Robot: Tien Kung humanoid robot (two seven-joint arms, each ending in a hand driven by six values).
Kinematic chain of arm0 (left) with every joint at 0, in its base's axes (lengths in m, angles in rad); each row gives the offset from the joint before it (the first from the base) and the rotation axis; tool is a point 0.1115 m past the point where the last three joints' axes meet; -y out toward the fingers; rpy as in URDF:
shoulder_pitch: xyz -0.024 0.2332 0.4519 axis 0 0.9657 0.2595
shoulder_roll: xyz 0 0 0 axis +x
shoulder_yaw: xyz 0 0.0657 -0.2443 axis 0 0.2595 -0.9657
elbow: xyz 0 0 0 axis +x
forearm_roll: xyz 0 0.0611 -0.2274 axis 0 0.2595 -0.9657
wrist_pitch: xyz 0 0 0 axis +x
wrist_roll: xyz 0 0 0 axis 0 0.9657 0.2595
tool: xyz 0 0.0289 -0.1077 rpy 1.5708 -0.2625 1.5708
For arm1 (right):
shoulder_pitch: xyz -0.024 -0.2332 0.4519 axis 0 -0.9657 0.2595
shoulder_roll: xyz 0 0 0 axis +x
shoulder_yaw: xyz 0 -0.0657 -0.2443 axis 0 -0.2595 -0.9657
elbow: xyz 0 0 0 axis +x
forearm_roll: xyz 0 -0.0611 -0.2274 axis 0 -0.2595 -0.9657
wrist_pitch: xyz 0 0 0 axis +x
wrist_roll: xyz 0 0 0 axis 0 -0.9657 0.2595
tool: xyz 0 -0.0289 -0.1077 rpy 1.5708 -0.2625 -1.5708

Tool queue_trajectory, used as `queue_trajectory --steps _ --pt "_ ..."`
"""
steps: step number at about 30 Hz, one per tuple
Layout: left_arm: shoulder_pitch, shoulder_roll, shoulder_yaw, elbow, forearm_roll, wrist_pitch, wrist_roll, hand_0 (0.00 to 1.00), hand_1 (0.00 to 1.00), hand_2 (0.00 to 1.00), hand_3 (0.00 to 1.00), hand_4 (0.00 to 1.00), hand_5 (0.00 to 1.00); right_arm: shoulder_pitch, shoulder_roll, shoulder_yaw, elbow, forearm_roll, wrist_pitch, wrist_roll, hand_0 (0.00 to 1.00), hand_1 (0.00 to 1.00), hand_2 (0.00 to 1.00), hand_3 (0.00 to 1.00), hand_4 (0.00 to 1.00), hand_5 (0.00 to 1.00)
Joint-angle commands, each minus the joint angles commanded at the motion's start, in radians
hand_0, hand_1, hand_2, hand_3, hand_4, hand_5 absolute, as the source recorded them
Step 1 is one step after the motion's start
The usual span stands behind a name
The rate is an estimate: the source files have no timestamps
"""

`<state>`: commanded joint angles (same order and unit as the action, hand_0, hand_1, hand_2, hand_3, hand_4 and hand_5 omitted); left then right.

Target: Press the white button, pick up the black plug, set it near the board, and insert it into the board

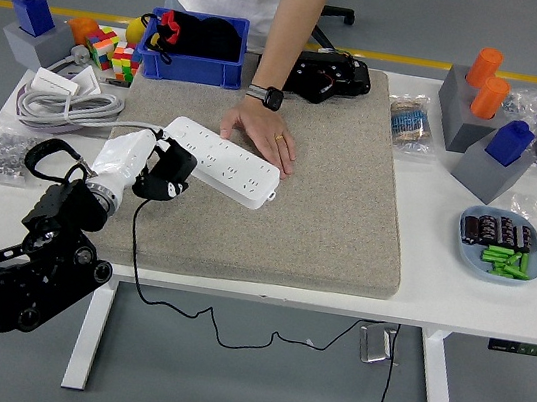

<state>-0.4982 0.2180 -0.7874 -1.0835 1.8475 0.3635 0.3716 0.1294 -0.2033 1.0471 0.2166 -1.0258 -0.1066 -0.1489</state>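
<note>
You see the black plug (167, 178) clamped in your left hand (132, 166), over the grey mat (331, 190), just beside the white board's (222, 162) near-left end. A person's hand (262, 135) presses on the board's far edge.

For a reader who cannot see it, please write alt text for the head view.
The robot's left hand holds a black plug at the near left end of a white power strip on a grey mat, while a person's hand steadies the strip.
</note>
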Motion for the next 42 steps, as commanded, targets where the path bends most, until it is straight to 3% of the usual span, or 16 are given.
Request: queue_trajectory --steps 9,22,42 --pt "-0.082 -0.006 0.054 0.045 -0.033 -0.011 0.005 0.214 0.251 0.277 0.500 0.608 0.002 0.001 0.001 0.006 0.000 0.001 -0.001 0.001 0.819 0.794 0.821 0.794 0.837 0.639" --pt "-0.184 -0.030 0.144 0.188 -0.072 -0.021 0.006 0.209 0.248 0.274 0.503 0.617 0.002 -0.002 0.003 0.007 -0.001 0.004 0.000 0.000 0.816 0.792 0.821 0.788 0.834 0.637" --pt "-0.225 -0.071 0.171 0.295 -0.078 -0.024 0.011 0.207 0.249 0.273 0.504 0.617 0.002 -0.001 0.008 0.008 0.000 0.009 0.000 0.000 0.813 0.788 0.817 0.785 0.826 0.626"
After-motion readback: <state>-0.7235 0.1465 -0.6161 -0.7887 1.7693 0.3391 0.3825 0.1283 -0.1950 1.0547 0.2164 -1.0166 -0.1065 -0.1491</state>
